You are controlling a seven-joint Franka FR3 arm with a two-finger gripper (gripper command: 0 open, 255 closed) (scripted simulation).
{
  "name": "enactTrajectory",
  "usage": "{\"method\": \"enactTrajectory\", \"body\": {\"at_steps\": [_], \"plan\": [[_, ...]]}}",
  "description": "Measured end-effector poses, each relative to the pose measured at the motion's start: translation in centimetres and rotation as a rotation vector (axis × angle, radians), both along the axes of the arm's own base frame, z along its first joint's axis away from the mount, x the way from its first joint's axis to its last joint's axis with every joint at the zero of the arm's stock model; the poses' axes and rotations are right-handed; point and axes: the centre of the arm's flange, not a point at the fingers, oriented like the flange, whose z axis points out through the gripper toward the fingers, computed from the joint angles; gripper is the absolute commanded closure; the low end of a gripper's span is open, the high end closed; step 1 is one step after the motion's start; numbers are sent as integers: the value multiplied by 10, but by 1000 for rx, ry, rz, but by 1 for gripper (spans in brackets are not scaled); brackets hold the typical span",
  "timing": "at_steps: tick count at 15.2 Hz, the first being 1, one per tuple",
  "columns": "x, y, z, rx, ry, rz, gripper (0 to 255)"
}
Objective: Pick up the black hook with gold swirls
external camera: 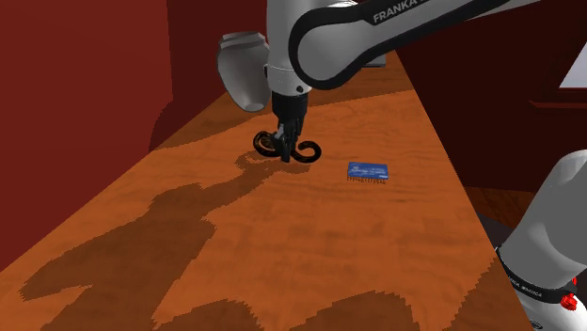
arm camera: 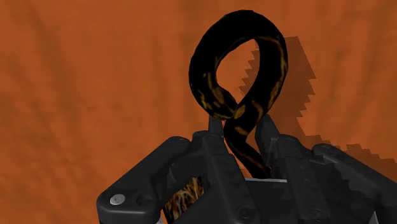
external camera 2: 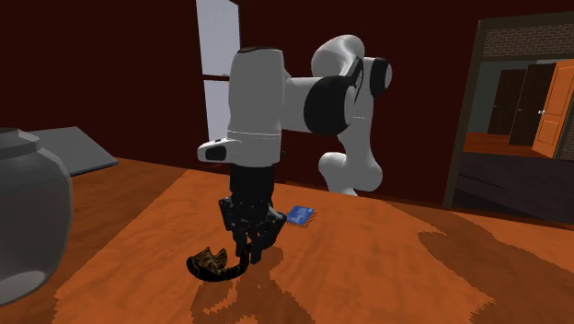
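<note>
The black hook with gold swirls [external camera: 306,150] is a curled piece at the far middle of the orange wooden table [external camera: 282,254]. My gripper [external camera: 285,149] comes straight down and is shut on it. In the second exterior view the hook [external camera 2: 212,264] curls out to the left of the gripper [external camera 2: 250,256], with its shadow on the wood below. In the wrist view the hook's loop [arm camera: 238,63] rises past the gripper [arm camera: 245,139], and its stem is clasped between the fingers [arm camera: 213,146]. Whether the hook still touches the table I cannot tell.
A small blue card [external camera: 368,171] lies flat on the table a little to the shoulder view's right of the hook, and it is also visible behind the gripper [external camera 2: 298,215]. A large grey jar [external camera 2: 28,221] stands at the second exterior view's left edge. Dark red walls lie behind the table.
</note>
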Motion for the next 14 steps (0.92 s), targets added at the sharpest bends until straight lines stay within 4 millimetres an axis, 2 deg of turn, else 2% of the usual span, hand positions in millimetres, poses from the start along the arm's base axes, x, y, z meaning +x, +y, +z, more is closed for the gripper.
{"method": "enactTrajectory", "body": {"at_steps": [14], "plan": [[0,0,70,-1,2,-1,255]]}}
